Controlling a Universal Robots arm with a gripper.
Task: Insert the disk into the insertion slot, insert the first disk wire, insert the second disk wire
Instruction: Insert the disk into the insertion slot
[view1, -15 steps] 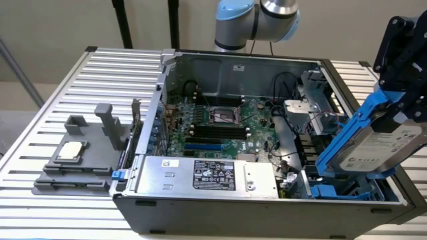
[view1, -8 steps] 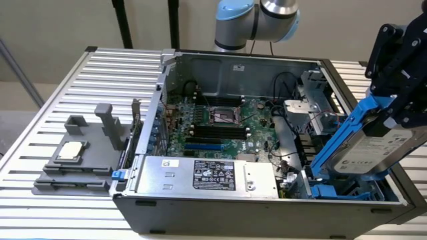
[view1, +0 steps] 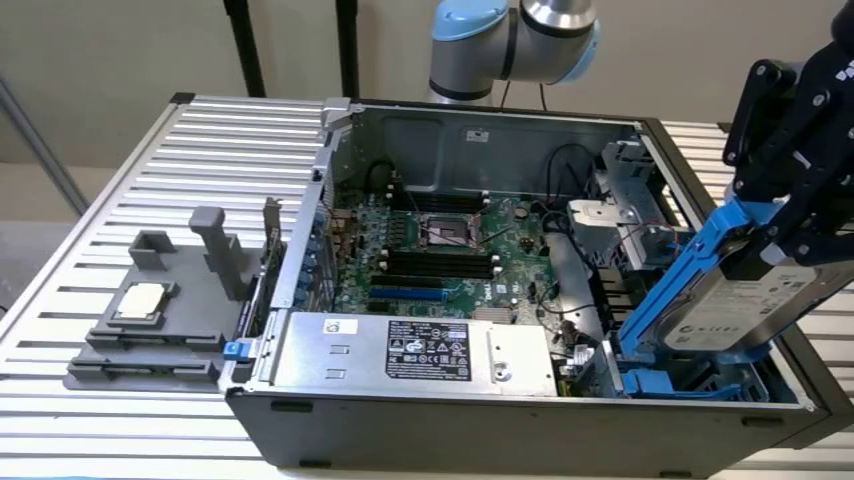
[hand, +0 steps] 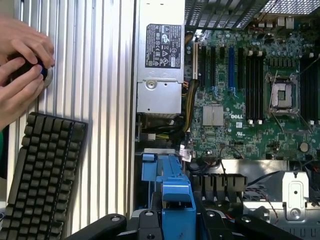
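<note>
Disk (view1: 747, 305), clenched in the gripper (view1: 781, 248), hangs tilted with its lower end just above the insertion slot (view1: 667, 385) at the exterior view's right, seemingly angled to enter the blue rails.

Blue-framed disk (view1: 745, 305), white label, steeply tilted, lower end near insertion slot (view1: 674, 383) with blue rails.

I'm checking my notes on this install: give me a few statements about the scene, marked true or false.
1. A keyboard lies on the table. True.
2. The pincer holds the disk. True.
3. The disk lies flat on the table. False: it is tilted, lower end by the slot.
4. A grey stand sits on the table outside the computer case. True.
5. The computer case is closed. False: it is open, its circuit board showing.
</note>
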